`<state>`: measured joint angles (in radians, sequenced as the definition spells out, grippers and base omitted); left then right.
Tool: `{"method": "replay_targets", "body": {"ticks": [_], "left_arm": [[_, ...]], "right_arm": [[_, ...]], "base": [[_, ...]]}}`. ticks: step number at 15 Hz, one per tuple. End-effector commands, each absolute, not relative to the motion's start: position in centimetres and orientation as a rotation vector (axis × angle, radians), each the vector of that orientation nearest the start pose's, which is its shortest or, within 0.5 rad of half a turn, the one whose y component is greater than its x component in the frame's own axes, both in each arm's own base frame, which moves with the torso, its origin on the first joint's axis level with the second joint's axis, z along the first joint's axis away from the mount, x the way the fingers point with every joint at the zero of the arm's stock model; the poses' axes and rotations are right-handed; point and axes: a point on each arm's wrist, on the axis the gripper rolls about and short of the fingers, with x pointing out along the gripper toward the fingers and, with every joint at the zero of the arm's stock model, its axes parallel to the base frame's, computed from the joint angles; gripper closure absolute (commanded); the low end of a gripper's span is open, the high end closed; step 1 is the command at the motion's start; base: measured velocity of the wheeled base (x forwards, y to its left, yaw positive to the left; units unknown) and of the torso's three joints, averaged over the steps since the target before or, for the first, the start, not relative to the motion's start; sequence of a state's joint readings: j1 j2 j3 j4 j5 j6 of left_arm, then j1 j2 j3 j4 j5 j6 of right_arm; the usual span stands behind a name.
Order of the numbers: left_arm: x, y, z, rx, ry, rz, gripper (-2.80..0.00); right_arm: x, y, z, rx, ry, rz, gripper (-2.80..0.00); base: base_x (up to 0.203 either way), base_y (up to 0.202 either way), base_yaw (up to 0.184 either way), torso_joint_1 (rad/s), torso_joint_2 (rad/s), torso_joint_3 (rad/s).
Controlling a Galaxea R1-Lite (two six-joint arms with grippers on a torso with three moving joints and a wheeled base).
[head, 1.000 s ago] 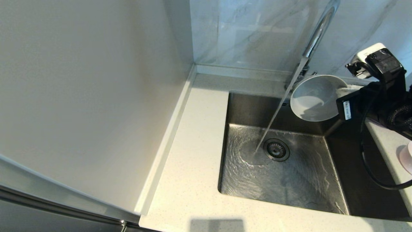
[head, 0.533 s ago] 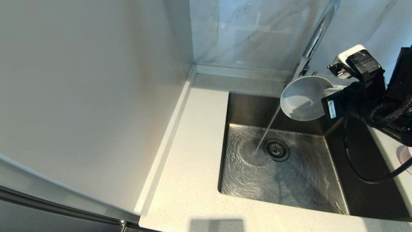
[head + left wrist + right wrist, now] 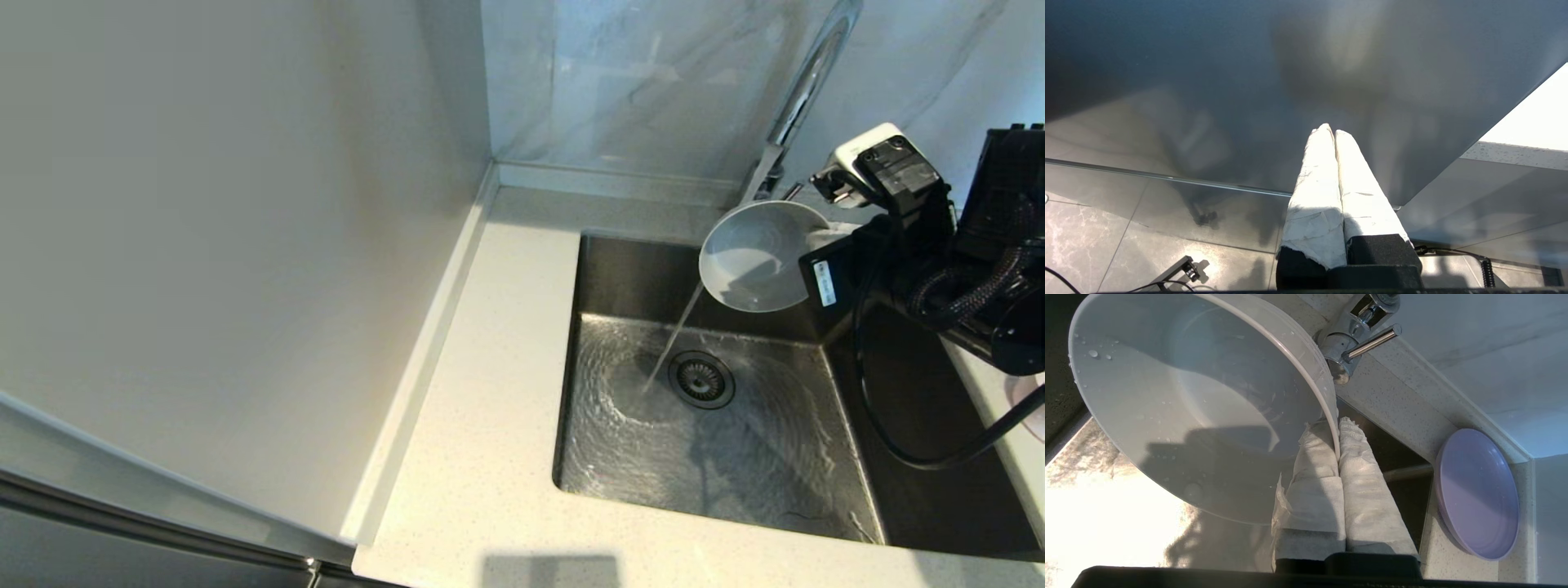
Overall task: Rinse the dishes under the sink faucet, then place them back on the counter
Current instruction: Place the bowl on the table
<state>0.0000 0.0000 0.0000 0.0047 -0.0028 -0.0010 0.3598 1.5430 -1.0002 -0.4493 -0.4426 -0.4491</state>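
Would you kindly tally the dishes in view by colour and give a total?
Pale whitish round bowl-like dish, clamped at its rim by the right gripper over the sink: 1
Lavender shallow round plate on the counter: 1
Pale pink cup or bowl on the counter: 1
Total: 3

Pale bowl (image 3: 755, 260) tilted over sink (image 3: 718, 457), prob. wet; lavender plate (image 3: 1477, 494) on counter (image 3: 482, 392).
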Motion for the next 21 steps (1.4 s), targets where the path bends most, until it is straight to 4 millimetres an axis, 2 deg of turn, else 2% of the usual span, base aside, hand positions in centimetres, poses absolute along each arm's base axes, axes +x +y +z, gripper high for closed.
{"method": "replay_targets", "body": {"ticks": [1, 3, 6, 11, 15, 16, 18, 19, 21], "left_arm": [[-2.3, 0.0, 7.5, -0.002, 0.005, -0.003, 0.00], [-2.3, 0.0, 7.5, -0.002, 0.005, -0.003, 0.00], [-2.3, 0.0, 7.5, -0.002, 0.005, -0.003, 0.00], [-2.3, 0.0, 7.5, -0.002, 0.005, -0.003, 0.00], [-2.3, 0.0, 7.5, -0.002, 0.005, -0.003, 0.00], [-2.3, 0.0, 7.5, -0.002, 0.005, -0.003, 0.00], [-2.3, 0.0, 7.5, -0.002, 0.005, -0.003, 0.00], [-2.3, 0.0, 7.5, -0.002, 0.005, -0.003, 0.00], [-2.3, 0.0, 7.5, -0.002, 0.005, -0.003, 0.00]], "right_arm": [[26.9, 9.1, 26.2, -0.491, 0.113, -0.069, 0.00], [26.8, 9.0, 26.1, -0.491, 0.119, -0.086, 0.00], [25.6, 8.0, 26.5, -0.481, 0.110, -0.111, 0.00], [21.5, 4.7, 28.2, -0.443, 0.055, -0.205, 0.00], [18.5, 0.3, 31.2, -0.405, -0.027, -0.436, 0.00], [18.0, 0.0, 32.3, -0.396, -0.063, -0.474, 0.00], [17.8, -0.1, 33.4, -0.388, -0.127, -0.516, 0.00], [17.9, -0.1, 33.4, -0.391, -0.149, -0.525, 0.00], [18.4, -0.2, 31.8, -0.407, -0.150, -0.537, 0.00]], "base": [[0.000, 0.000, 0.000, 0.000, 0.00, 0.000], [0.000, 0.000, 0.000, 0.000, 0.00, 0.000], [0.000, 0.000, 0.000, 0.000, 0.00, 0.000], [0.000, 0.000, 0.000, 0.000, 0.00, 0.000], [0.000, 0.000, 0.000, 0.000, 0.00, 0.000], [0.000, 0.000, 0.000, 0.000, 0.00, 0.000], [0.000, 0.000, 0.000, 0.000, 0.00, 0.000], [0.000, 0.000, 0.000, 0.000, 0.00, 0.000], [0.000, 0.000, 0.000, 0.000, 0.00, 0.000]]}}
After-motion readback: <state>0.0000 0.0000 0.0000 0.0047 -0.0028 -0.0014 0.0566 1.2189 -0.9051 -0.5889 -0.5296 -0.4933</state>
